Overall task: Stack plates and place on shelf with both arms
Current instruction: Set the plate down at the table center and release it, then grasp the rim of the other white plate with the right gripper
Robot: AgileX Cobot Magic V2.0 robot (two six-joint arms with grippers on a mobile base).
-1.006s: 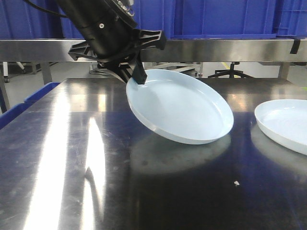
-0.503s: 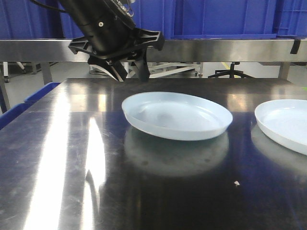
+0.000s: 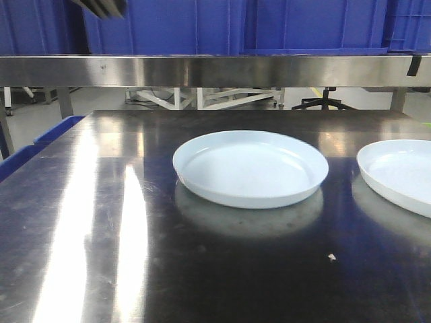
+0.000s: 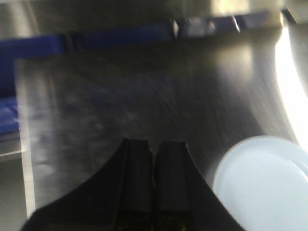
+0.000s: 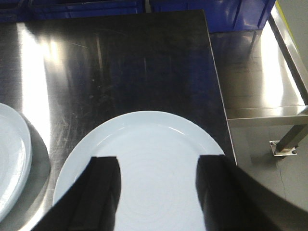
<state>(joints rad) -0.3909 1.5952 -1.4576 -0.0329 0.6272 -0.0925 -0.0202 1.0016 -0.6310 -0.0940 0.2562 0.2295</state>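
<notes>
Middle plate (image 3: 250, 168) flat on the table (image 3: 101, 222), hollow up, nothing touching it. Right of the middle plate and apart from it, a second plate (image 3: 401, 173), also flat, not yet stacked. Right of the middle plate too, above that second plate, the right claw (image 5: 159, 158), spread wide and empty. Up and left of the middle plate, the left claw (image 4: 154, 147), pinched together on nothing. Round, so no long axis to line up with. Probably best taken by the rim with the right claw, being nearer.

one plate (image 3: 250, 168) sits on the table (image 3: 101, 229). the other plate (image 3: 399, 173) lies at its 3 o'clock, apart. the shelf (image 3: 215, 70) runs behind at 12 o'clock.
</notes>
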